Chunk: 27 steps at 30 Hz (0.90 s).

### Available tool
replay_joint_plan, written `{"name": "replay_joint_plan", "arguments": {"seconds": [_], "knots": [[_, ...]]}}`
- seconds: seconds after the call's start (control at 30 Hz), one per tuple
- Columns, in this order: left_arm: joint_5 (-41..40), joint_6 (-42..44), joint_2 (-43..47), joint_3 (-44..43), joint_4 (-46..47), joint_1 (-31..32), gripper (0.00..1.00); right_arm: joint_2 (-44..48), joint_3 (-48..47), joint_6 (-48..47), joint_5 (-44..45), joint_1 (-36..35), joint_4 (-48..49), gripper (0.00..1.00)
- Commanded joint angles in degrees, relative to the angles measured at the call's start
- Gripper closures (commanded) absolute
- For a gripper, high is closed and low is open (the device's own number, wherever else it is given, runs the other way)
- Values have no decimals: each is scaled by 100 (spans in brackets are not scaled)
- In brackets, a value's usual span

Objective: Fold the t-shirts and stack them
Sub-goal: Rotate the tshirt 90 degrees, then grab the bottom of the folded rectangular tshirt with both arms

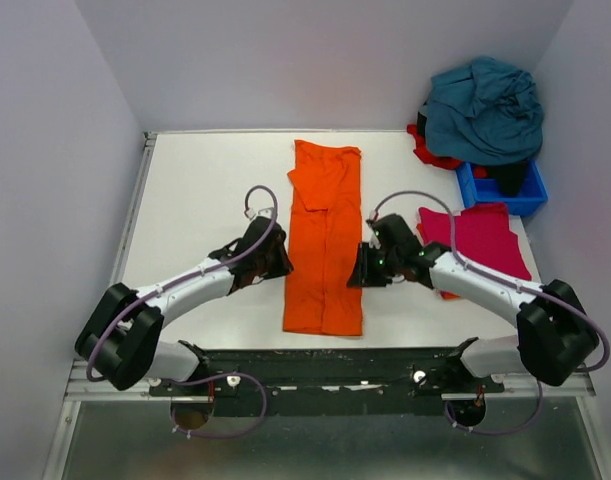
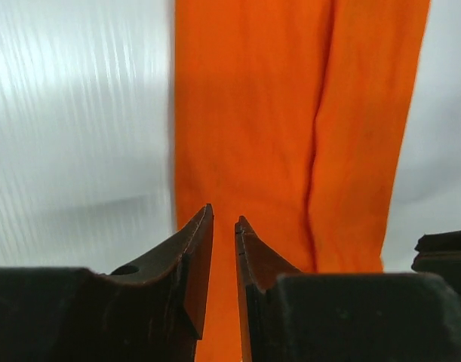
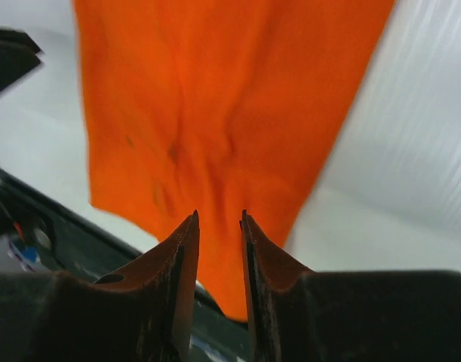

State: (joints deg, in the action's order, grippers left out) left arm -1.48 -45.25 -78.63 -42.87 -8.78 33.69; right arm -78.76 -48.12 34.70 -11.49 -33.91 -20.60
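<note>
Shirt in play is the orange t-shirt (image 1: 323, 250), laid out as a long narrow strip down the middle of the table (image 1: 205, 190), collar end towards 12 o'clock, hem towards 6, side panels folded in over the middle. The lengthwise fold looks done, so I'd call this the pause before the crosswise fold.

Flanking it at mid-length are the left gripper (image 1: 277, 262) at the strip's 9 o'clock edge and the right gripper (image 1: 360, 268) at its 3 o'clock edge. Both point inward. In the wrist views each pair of jaws shows only a narrow slit with nothing caught in it, and orange cloth lies beyond the tips.

Next move, as I read it: each gripper needs to open wider, slide down to a hem corner at 6 o'clock, pinch every layer and carry the end up to 12 together, keeping the edges level.

Further out, a magenta t-shirt (image 1: 480, 238) lies folded flat at the table's 3 o'clock, the likely base of the stack. At 1 o'clock a teal t-shirt (image 1: 485, 110) is heaped over a blue bin (image 1: 505, 195), with a red t-shirt (image 1: 430, 150) peeking out beside it. Both are unfolded.
</note>
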Motion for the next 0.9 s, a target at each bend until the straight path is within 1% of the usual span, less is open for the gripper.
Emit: {"name": "replay_joint_plan", "arguments": {"seconds": [0.0,0.07,0.2,0.37,0.53,0.6,0.67,0.7,0.77,0.87], "knots": [[121,-492,690,770,-502,646,66,720,1109,844,-12,-571,275,62],[43,-773,962,990,-537,971,61,984,1479,1143,120,-800,293,62],[-283,-1187,1332,1281,-783,1385,60,1354,1884,1390,243,-1047,241,61],[-239,-1460,1465,1703,-669,1517,60,1293,2087,1522,173,-1214,354,61],[-274,-1469,1324,1730,-889,1579,60,1083,2315,1707,208,-1346,592,61],[-257,-1460,1280,1730,-906,1588,60,899,2351,1768,287,-1399,610,63],[-213,-1451,1254,1747,-898,1596,60,749,2351,1795,296,-1434,627,71],[-187,-1460,1245,1756,-872,1597,60,696,2333,1821,305,-1460,575,74],[-73,-1477,1245,1791,-836,1597,60,661,2281,1848,296,-1504,522,74],[-2,-1495,1262,1765,-967,1614,58,669,2167,1848,305,-1557,312,68]]}}
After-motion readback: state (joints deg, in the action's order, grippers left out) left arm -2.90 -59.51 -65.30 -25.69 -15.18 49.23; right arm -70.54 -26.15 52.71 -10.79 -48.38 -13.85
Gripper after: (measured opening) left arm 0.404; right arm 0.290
